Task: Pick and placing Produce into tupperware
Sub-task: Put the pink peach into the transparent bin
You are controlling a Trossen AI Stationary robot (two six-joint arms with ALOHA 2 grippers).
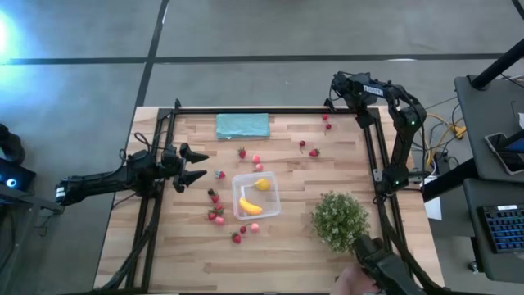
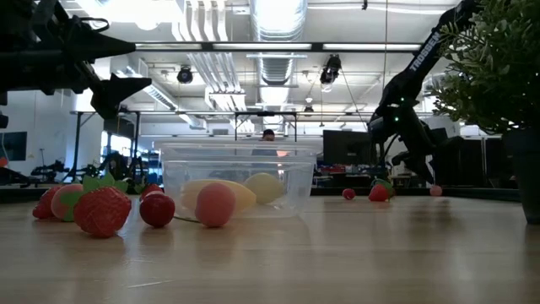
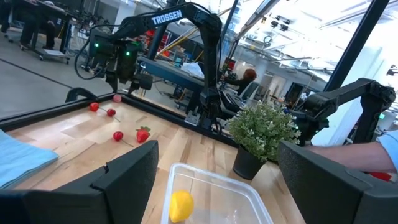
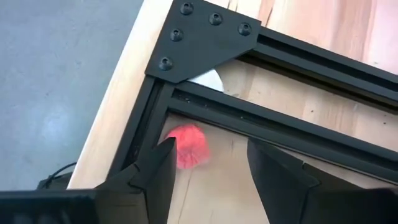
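Reaching into the far right corner of the table with the right gripper [image 4: 211, 149], fingers part-way apart and closed on nothing. Sits low over a pink fruit [image 4: 186, 146] that lies just beside one finger, off centre, tight against the black frame [image 4: 205, 31].

Risks here, as a guess:
- Could pinch the fruit off centre and squirt it sideways, or roll it under the frame rail.
- Could strike the rail with a finger, given so little room in that corner.
- Faces a long carry to the tub [image 1: 275, 197], mid-table, already holding a banana [image 1: 250, 206] and a lemon [image 1: 262, 184]; could drop a round fruit from a weak grip on the way, or brush the plant [image 1: 340, 220] nearby.
- Could crowd the left gripper [image 1: 192, 166], which hovers wide open and empty just left of the tub.

Shows the fruit's offset from the fingers only in the right wrist view; hides that corner under the arm from above. Gives the whole layout, with strawberries [image 1: 214, 215] scattered around the tub, only from above. Confirms in the low view that the tub's contents lie well below its rim.
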